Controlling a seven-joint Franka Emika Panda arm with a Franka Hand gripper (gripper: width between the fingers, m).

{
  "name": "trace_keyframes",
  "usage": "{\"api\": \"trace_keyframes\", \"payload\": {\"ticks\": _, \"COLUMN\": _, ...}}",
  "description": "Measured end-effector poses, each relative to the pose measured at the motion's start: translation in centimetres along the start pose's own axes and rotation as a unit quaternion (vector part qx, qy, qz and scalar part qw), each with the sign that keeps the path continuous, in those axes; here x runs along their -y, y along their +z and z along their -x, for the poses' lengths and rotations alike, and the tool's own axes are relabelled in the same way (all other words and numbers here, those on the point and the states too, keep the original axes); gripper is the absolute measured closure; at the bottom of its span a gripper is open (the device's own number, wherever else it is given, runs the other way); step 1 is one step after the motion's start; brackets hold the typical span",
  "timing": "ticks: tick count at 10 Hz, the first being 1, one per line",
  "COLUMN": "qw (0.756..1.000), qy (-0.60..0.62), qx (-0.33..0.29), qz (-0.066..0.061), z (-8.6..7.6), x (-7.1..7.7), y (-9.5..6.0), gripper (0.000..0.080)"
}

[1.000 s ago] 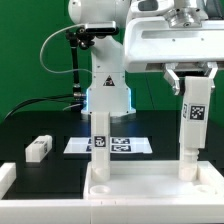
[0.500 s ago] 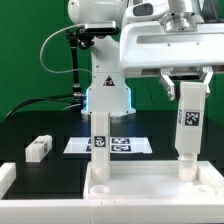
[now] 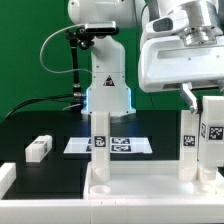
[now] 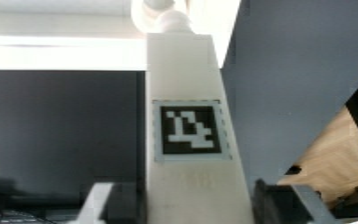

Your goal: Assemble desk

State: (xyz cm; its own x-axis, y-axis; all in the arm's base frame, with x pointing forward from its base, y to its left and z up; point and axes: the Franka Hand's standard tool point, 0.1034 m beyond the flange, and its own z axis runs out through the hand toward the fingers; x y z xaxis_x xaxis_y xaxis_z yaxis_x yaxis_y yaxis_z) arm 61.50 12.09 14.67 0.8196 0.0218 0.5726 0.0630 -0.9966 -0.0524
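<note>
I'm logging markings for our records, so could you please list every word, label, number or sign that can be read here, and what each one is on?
No words, brands or numbers are legible in either view.
Black-and-white square coded tag, no letters: on the held leg.
Similar tags, too small to make out: on the standing leg at the exterior view's left, the standing leg at its right, and the marker board.
</note>
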Motion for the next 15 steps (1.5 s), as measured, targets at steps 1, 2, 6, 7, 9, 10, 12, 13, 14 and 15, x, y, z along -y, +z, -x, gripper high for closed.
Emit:
{"api": "trace_keyframes", "payload": {"ticks": 1, "qw": 1.0, "qy": 0.0, "qx": 0.003, "qz": 0.001, "z": 0.4, "x": 0.0, "y": 0.3, "gripper": 0.0511}}
{"api": "trace_keyframes", "payload": {"ticks": 2, "qw": 1.0, "qy": -0.001, "qx": 0.007, "qz": 0.002, "z": 0.8, "x": -0.1, "y": 0.7, "gripper": 0.0511}}
{"api": "trace_keyframes", "payload": {"ticks": 6, "qw": 1.0, "qy": -0.003, "qx": -0.006, "qz": 0.003, "z": 0.9, "x": -0.1, "y": 1.3, "gripper": 0.0511}}
{"api": "trace_keyframes", "payload": {"ticks": 7, "qw": 1.0, "qy": -0.003, "qx": -0.007, "qz": 0.003, "z": 0.9, "x": 0.0, "y": 1.3, "gripper": 0.0511}}
{"api": "trace_keyframes", "payload": {"ticks": 9, "qw": 1.0, "qy": -0.003, "qx": -0.011, "qz": 0.003, "z": 0.7, "x": 0.0, "y": 1.5, "gripper": 0.0511}}
{"api": "trace_keyframes", "payload": {"ticks": 10, "qw": 1.0, "qy": -0.005, "qx": -0.011, "qz": 0.004, "z": 0.6, "x": -0.2, "y": 1.5, "gripper": 0.0511}}
{"api": "trace_keyframes", "payload": {"ticks": 12, "qw": 1.0, "qy": -0.009, "qx": -0.01, "qz": 0.005, "z": 0.7, "x": -0.5, "y": 1.4, "gripper": 0.0511}}
{"api": "trace_keyframes", "payload": {"ticks": 13, "qw": 1.0, "qy": -0.013, "qx": -0.011, "qz": 0.006, "z": 0.6, "x": -0.7, "y": 1.2, "gripper": 0.0511}}
{"api": "trace_keyframes", "payload": {"ticks": 14, "qw": 1.0, "qy": -0.015, "qx": -0.012, "qz": 0.008, "z": 0.4, "x": -1.1, "y": 1.1, "gripper": 0.0511}}
{"api": "trace_keyframes", "payload": {"ticks": 15, "qw": 1.0, "qy": -0.014, "qx": -0.012, "qz": 0.009, "z": 0.4, "x": -1.3, "y": 1.1, "gripper": 0.0511}}
